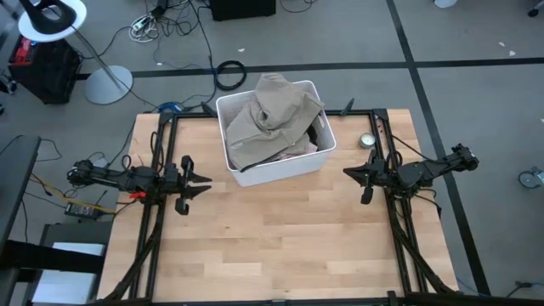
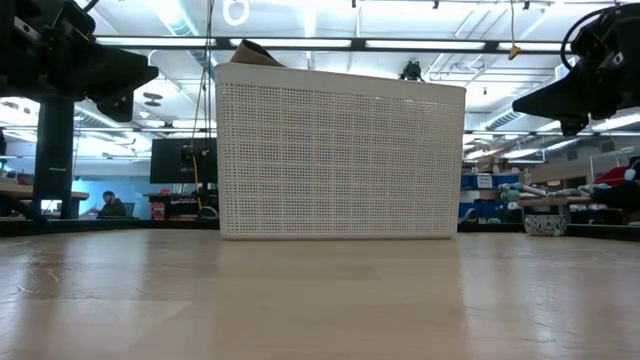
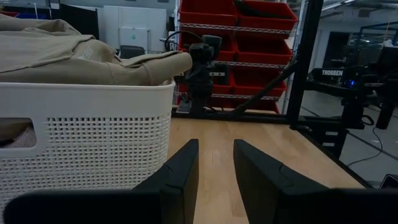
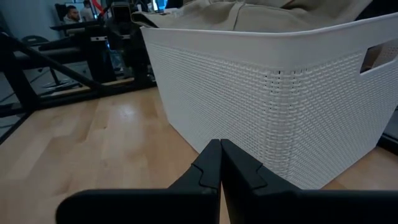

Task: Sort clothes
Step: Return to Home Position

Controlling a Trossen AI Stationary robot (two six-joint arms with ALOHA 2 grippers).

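Observation:
A white plastic bin (image 1: 274, 167) stands at the table's far middle, piled with clothes. A large beige garment (image 1: 272, 119) lies on top and bulges over the rim; a bit of pink (image 1: 304, 149) and something dark (image 1: 320, 132) show beneath it. My left gripper (image 1: 206, 182) hovers open at the table's left, pointing level toward the bin's near left corner. My right gripper (image 1: 346, 172) hovers shut at the table's right, pointing level toward the bin (image 4: 280, 93). In the left wrist view the beige garment (image 3: 74, 53) rests over the bin's rim (image 3: 87, 93).
A small round tin (image 1: 367, 140) sits on the table right of the bin. Black frame rails (image 1: 161, 144) run along both table sides. Bare wooden tabletop (image 1: 280, 229) stretches in front of the bin. A person sits far back in the room (image 2: 108, 203).

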